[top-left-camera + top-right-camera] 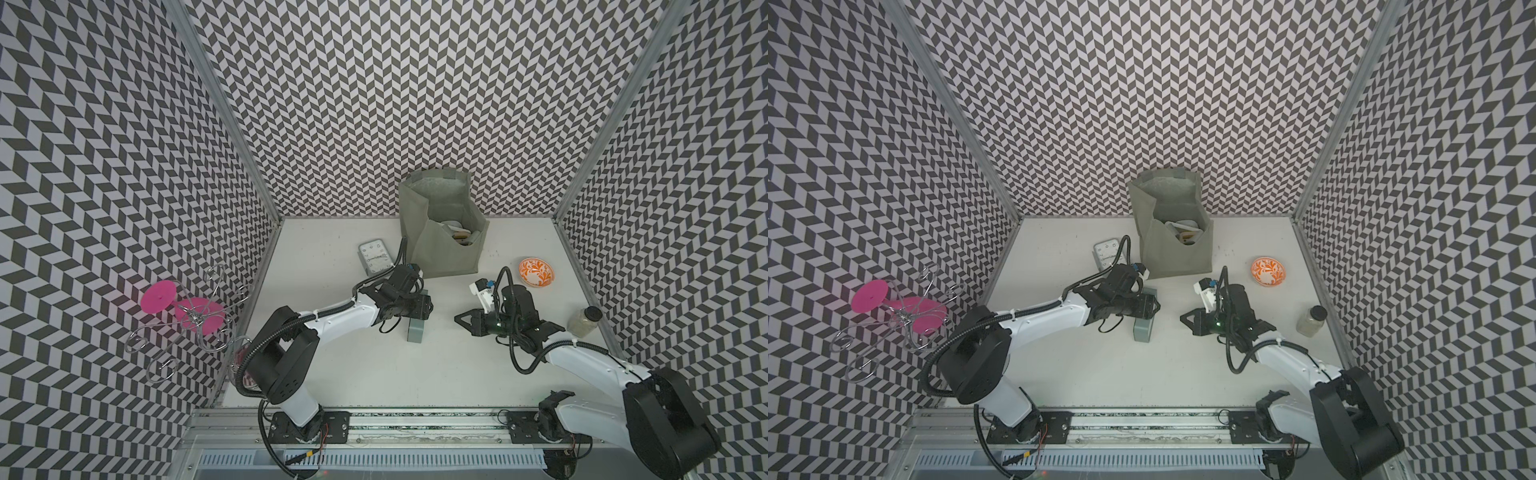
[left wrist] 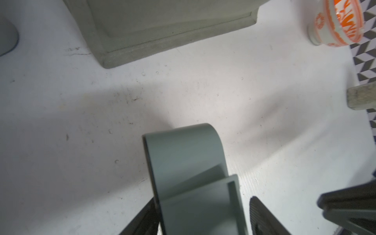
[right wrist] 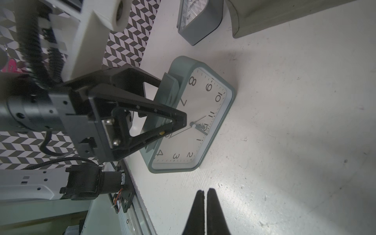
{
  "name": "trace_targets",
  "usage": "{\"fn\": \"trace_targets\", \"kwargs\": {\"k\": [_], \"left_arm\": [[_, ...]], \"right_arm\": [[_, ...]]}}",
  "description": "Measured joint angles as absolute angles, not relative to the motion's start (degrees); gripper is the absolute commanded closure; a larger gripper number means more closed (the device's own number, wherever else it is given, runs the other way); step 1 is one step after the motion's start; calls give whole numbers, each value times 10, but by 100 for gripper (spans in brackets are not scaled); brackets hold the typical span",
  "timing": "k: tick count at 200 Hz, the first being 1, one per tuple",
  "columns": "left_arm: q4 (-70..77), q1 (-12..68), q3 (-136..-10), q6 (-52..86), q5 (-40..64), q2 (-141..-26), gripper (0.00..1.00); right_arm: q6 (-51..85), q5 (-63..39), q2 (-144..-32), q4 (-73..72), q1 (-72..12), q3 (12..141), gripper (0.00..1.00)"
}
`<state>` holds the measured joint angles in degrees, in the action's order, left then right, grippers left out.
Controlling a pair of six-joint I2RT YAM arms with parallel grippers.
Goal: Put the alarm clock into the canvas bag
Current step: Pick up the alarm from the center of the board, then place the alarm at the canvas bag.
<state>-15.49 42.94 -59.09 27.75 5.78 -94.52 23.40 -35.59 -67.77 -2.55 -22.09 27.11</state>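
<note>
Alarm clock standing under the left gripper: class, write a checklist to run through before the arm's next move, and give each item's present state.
1. Left gripper straddles the standing alarm clock: ok.
2. Jaws closed on the clock: not ok. The left wrist view shows a gap beside one finger.
3. Clock upright on the table: ok.
4. Canvas bag upright with its mouth open: ok.
5. Room left in the bag: cannot tell. Other items already lie inside.
6. Right gripper shut and apart from the clock: ok.
</note>
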Motion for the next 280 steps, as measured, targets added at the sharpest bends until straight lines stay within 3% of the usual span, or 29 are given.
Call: {"fn": "trace_targets", "kwargs": {"k": [17,57,95,142,187,202,232,246,262,280], "left_arm": [[-172,440,-605,275,29,-953,37],[-210,466,-639,265,-32,-964,58],[-246,478,-663,253,-71,-970,72],[-263,481,-678,232,-95,-928,73],[-169,483,-675,173,-105,-722,77],[-114,480,-682,149,-109,-679,76],[-34,449,-754,105,-95,-706,77],[-8,424,-798,91,-77,-747,77],[14,396,-841,81,-48,-797,77],[31,366,-880,72,-4,-853,78]], "right_arm": [[232,-359,-671,-24,-211,271,93],[226,-369,-667,-16,-194,271,93],[220,-377,-665,-11,-186,272,93],[218,-380,-623,21,-171,289,92],[219,-361,-575,60,-160,348,88],[222,-339,-560,63,-158,378,78],[221,-267,-541,81,-154,456,38],[216,-229,-546,90,-154,503,25],[205,-188,-564,96,-153,561,14],[188,-148,-604,110,-152,630,10]]}}
